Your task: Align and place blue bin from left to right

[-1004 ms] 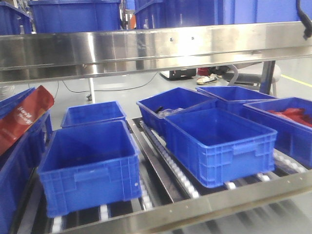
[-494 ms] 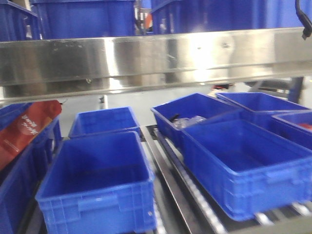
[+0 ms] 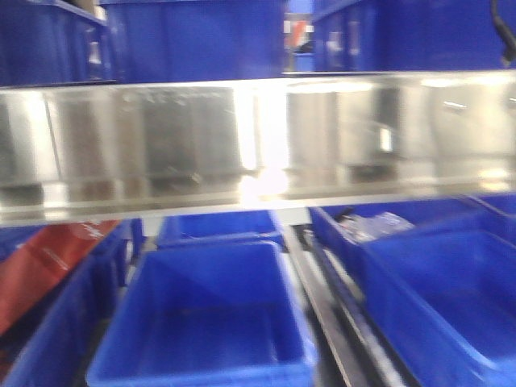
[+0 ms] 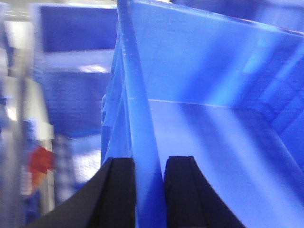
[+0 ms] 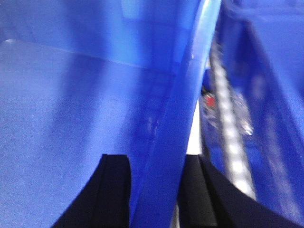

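An empty blue bin [image 3: 211,322] sits low in the middle of the front view, on the lower rack level. Neither gripper shows in that view. In the left wrist view my left gripper [image 4: 149,167] is shut on the bin's left wall [image 4: 137,95], with one black finger [image 4: 118,190] outside and the other inside. My right gripper [image 5: 156,164] is likewise shut on the bin's right wall [image 5: 187,90], one finger [image 5: 114,190] inside the bin and one outside.
A wide steel shelf rail [image 3: 258,137] crosses the view above the bin, with more blue bins [image 3: 193,36] on top. Another bin [image 3: 218,226] stands behind, larger ones [image 3: 451,298] to the right past a roller track [image 5: 228,137]. A red bag [image 3: 48,266] leans at left.
The front view has shifted and blurred: the steel rail now looks larger and lower, and the bins sit lower and further right in frame.
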